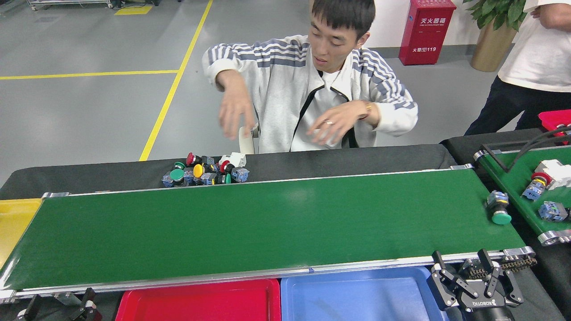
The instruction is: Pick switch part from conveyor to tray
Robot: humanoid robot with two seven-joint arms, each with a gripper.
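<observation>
A switch part with a green round cap and a grey-blue body lies on the far right end of the conveyor, whose dark green belt is otherwise bare. The red tray sits below the belt's near rail at bottom centre and holds nothing. My right gripper is open at the near rail, right of the blue tray and roughly 130 px nearer to me than the switch part. Only the fingertips of my left gripper show at the bottom left; they stand apart, with nothing between them.
A blue tray adjoins the red one. A yellow bin sits at the belt's left end. Several switch parts are piled behind the belt. A smaller green belt at right carries more parts. A seated person's hands hover behind the conveyor.
</observation>
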